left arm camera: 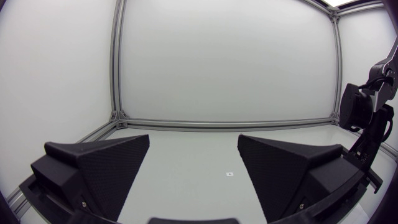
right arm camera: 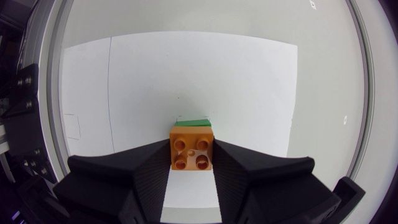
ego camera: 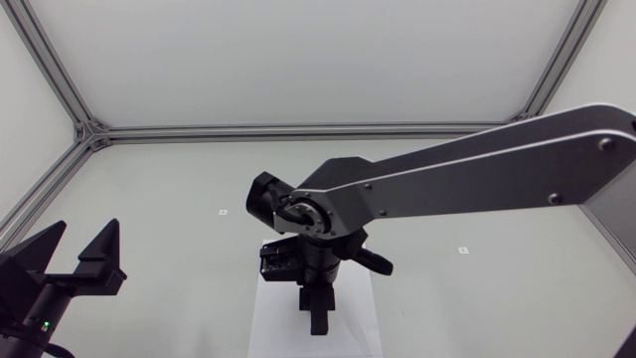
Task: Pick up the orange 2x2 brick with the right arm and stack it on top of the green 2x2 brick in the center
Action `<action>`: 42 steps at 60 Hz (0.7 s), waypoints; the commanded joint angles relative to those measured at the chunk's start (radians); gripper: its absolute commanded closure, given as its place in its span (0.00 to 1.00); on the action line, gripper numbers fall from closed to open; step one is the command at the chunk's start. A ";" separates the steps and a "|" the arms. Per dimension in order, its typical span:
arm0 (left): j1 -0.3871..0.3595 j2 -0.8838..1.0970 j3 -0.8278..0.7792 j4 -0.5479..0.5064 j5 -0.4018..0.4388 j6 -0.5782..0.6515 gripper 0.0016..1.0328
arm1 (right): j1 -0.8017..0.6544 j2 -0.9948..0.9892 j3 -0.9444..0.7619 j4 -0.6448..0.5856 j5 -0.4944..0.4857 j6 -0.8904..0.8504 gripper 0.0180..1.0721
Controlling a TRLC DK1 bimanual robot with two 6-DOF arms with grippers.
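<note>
Overhead, the right arm (ego camera: pixel 467 174) came in from the right edge as one long silver-grey link slanting down to the middle, where its black wrist turned straight down. The right gripper (ego camera: pixel 316 316) pointed at a white sheet (ego camera: pixel 273 323) lying on the pale table (ego camera: pixel 159 199). Both bricks were hidden under the wrist in this view. The left gripper (ego camera: pixel 84 261) was held high at the near left corner, well apart from the sheet, with its two fingers spread. Two small marks (ego camera: pixel 223 212) showed on the table, one on each side of the middle.

Next, in the left wrist view, the left gripper (left arm camera: pixel 193 165) stood wide apart with nothing between its fingers, only bare table (left arm camera: pixel 186 143) ahead and one small mark (left arm camera: pixel 229 175). The right arm (left arm camera: pixel 367 121) showed off to one side.

Last, in the right wrist view, the right gripper (right arm camera: pixel 193 155) was clamped on the orange brick (right arm camera: pixel 193 148), one finger pressed to each side, studs facing the camera. The green brick (right arm camera: pixel 193 122) showed only as a thin strip just past the orange one's far edge and below it. Whether the two touched could not be told. The white sheet (right arm camera: pixel 186 74) lay beneath both.
</note>
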 commanded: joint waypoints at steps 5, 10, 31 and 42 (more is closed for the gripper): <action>0.001 -0.008 -0.041 -0.015 0.004 0.013 0.04 | 0.004 0.038 0.002 -0.015 -0.001 0.006 0.86; 0.001 -0.008 -0.041 -0.015 0.004 0.013 0.04 | 0.001 0.048 0.003 -0.015 -0.001 0.006 0.86; 0.001 -0.008 -0.041 -0.014 0.004 0.013 0.04 | -0.004 0.095 0.014 -0.042 0.012 0.008 0.86; 0.001 -0.008 -0.041 -0.015 0.004 0.013 0.04 | -0.014 0.124 0.017 -0.067 0.013 0.011 0.86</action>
